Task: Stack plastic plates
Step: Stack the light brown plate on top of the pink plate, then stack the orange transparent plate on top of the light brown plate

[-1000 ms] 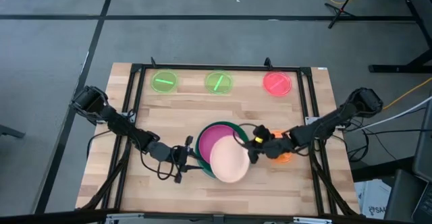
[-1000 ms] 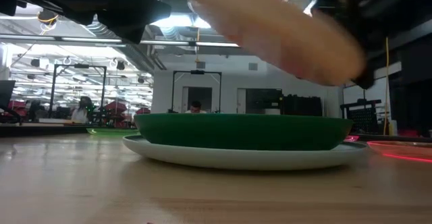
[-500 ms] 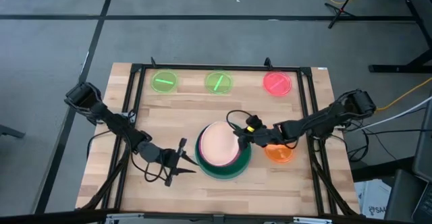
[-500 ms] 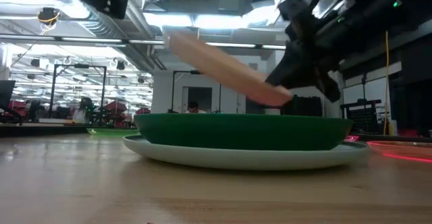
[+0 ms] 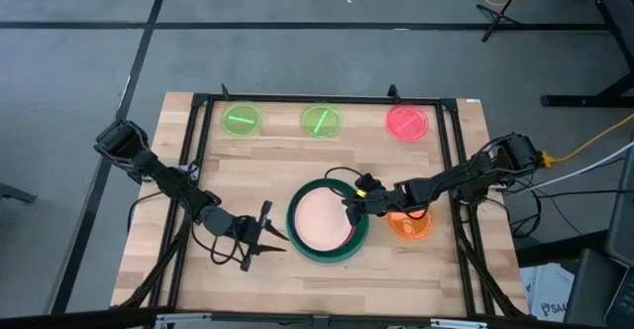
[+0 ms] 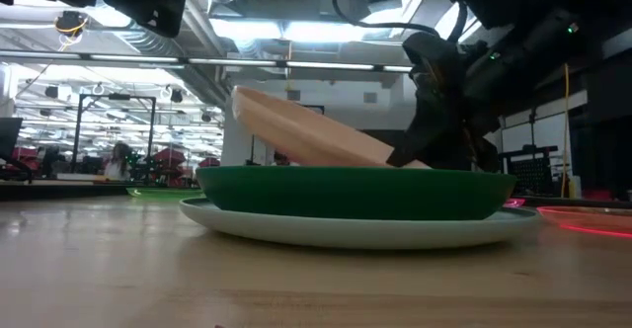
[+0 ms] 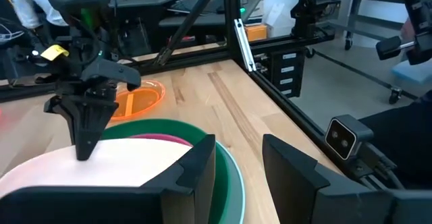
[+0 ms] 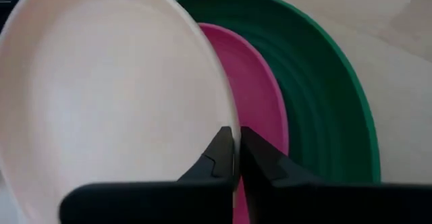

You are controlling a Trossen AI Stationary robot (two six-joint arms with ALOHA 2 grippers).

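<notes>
A stack stands at the table's middle: the dark green plate [image 5: 355,245] sits on the light blue plate [image 6: 355,231], with the magenta plate [image 8: 260,96] inside it. Above them is the peach-cream plate [image 5: 322,220], tilted. My right gripper [image 5: 352,205] is shut on its right rim. My left gripper [image 5: 272,233] hovers open just left of the stack, touching nothing. The small orange plate [image 5: 409,226] lies flat to the right of the stack. Two lime-green plates [image 5: 241,121] [image 5: 320,122] and the red-pink plate [image 5: 407,122] lie along the far edge. My right gripper pinches the peach-cream plate's rim [image 8: 226,119] on its right side between the two fingers, coming from the table's right and slanting down. The plate is tilted: the held edge [image 6: 400,157] dips inside the green plate's rim, and the left edge [image 6: 237,96] stands raised.
A black frame rail [image 5: 317,99] runs round the table's far and side edges. Bare wood [image 5: 297,165] lies between the stack and the far row of plates, and more lies near the front edge. The left arm's cables [image 5: 223,245] trail left of the stack.
My right gripper has carried the peach-cream plate from the stack's near-right side toward the left and down. The plate, first high above the green plate, now sits over the stack, its held right edge sunk inside the green rim and its left edge still up.
</notes>
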